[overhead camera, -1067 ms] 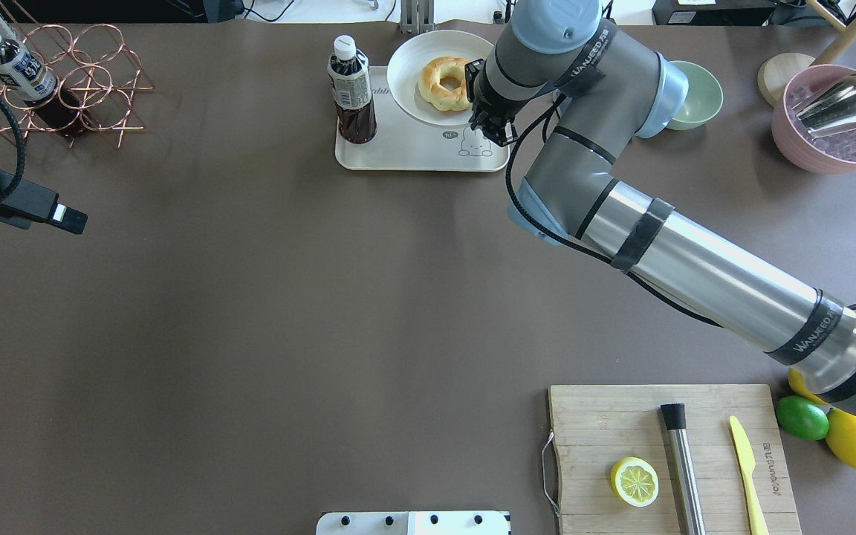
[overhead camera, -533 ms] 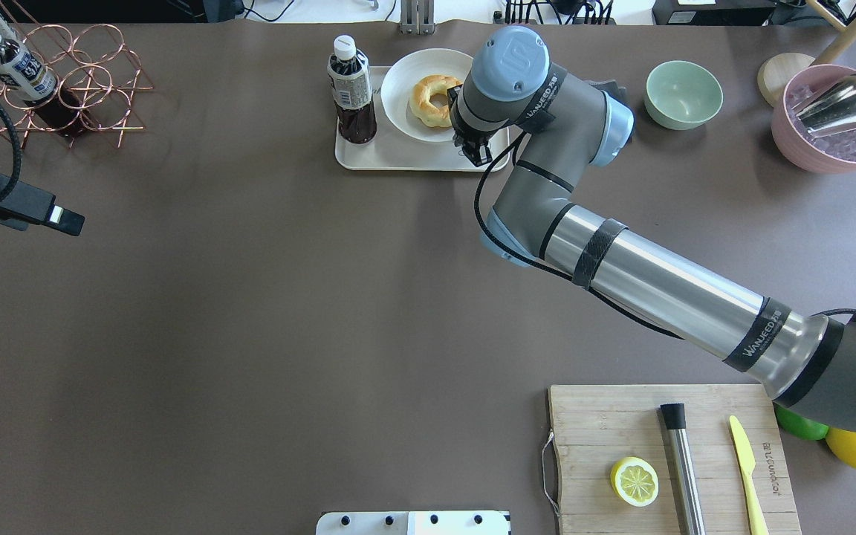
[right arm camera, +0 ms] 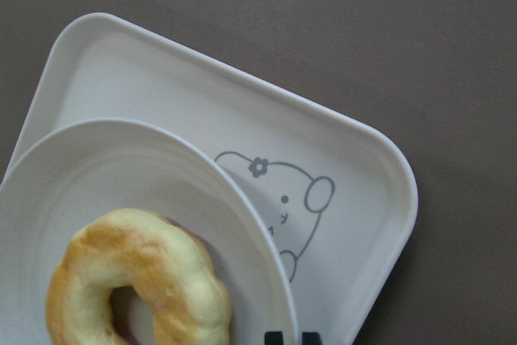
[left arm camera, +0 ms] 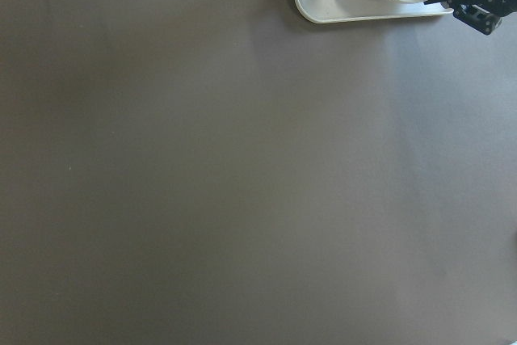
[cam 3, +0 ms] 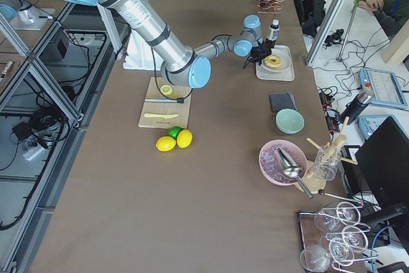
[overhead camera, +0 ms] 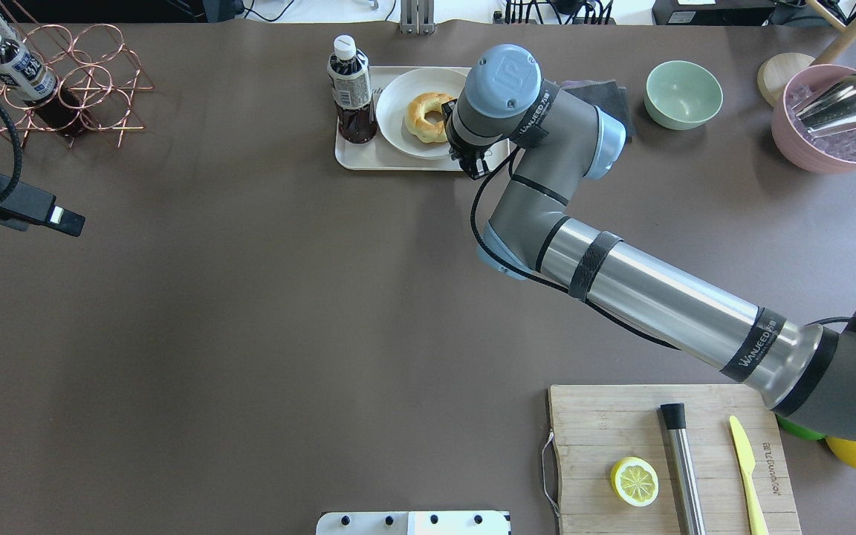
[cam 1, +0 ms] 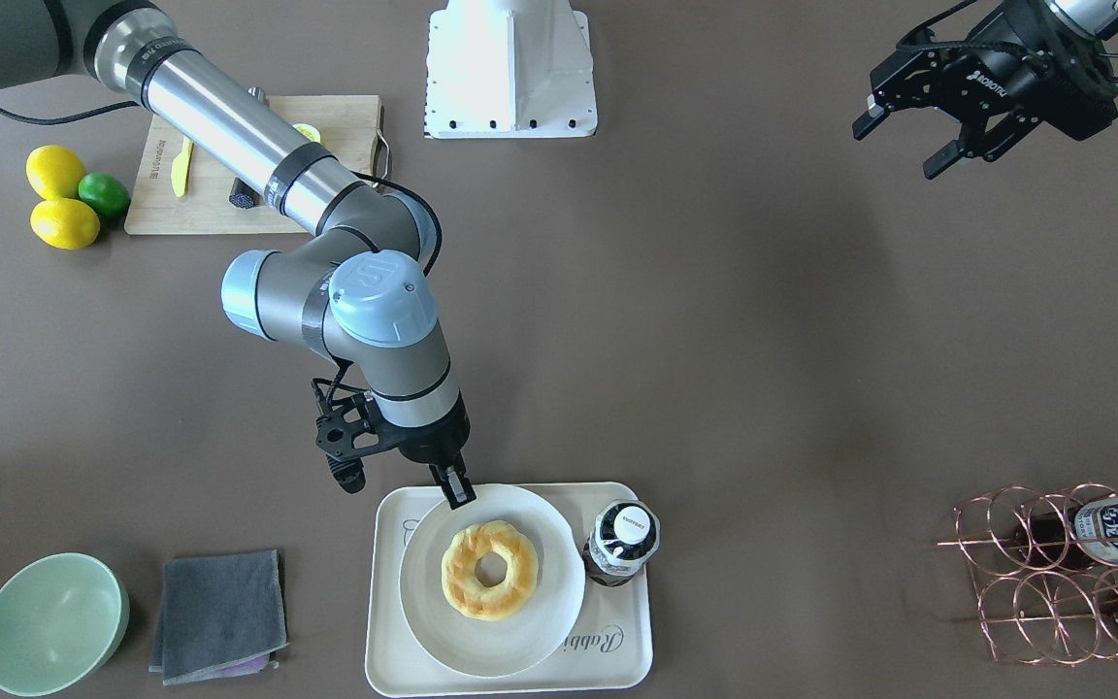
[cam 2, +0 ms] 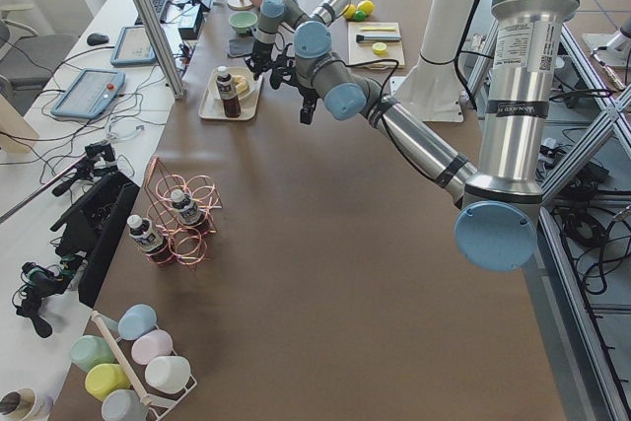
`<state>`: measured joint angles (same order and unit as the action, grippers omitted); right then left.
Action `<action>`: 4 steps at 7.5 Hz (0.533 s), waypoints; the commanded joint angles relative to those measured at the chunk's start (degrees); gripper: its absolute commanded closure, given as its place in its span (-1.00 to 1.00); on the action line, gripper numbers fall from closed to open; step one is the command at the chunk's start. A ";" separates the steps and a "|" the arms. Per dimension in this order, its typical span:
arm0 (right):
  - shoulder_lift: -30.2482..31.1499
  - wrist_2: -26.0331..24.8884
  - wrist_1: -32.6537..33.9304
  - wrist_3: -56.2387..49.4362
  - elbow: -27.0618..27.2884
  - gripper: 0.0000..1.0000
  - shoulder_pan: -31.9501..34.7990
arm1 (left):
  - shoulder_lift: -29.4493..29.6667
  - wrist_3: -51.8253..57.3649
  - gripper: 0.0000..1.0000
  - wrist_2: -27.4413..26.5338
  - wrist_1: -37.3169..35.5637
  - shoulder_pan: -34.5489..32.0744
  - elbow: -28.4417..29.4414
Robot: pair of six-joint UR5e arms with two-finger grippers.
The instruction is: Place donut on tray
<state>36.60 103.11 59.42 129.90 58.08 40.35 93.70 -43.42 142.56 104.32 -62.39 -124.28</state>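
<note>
The donut (cam 1: 489,570) is a golden ring lying on a round white plate (cam 1: 520,646). The plate is over the cream tray (cam 1: 617,641), beside a dark bottle (cam 1: 622,544) that stands on the tray. My right gripper (cam 1: 457,497) is shut on the plate's rim at the robot-side edge. The right wrist view shows its tips (right arm camera: 291,337) pinching the rim, with the donut (right arm camera: 137,288), the plate (right arm camera: 121,175) and the tray's bear drawing (right arm camera: 283,191). From overhead the donut (overhead camera: 428,117) and the tray (overhead camera: 368,152) are partly hidden by the right wrist. My left gripper (cam 1: 901,144) is open and empty, far from the tray.
A green bowl (cam 1: 52,621) and a grey cloth (cam 1: 219,614) lie beside the tray. A copper rack (overhead camera: 64,82) holds bottles at the far left. A cutting board (overhead camera: 673,457) with a lemon half (overhead camera: 634,481), a knife and a steel bar lies near the robot. A pink bowl (overhead camera: 837,119) stands far right.
My right gripper has carried the plate with the donut toward the robot and to the left, lower over the tray. The plate looks smaller now. The left arm has barely moved.
</note>
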 commanded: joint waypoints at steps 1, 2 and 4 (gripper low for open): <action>0.22 0.24 -0.01 -4.89 0.54 -0.92 0.17 | 0.00 0.00 -0.97 0.00 0.00 0.08 0.17; 1.88 0.16 0.08 -13.10 3.42 -1.00 -0.18 | 0.08 0.00 -0.97 0.00 0.00 0.08 0.35; 4.18 2.16 0.78 -15.89 7.39 -1.00 2.09 | 0.00 0.00 -0.97 0.00 0.00 -0.01 0.52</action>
<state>39.26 103.48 59.52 117.71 62.49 40.60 93.76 -43.42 142.56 104.33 -62.32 -123.92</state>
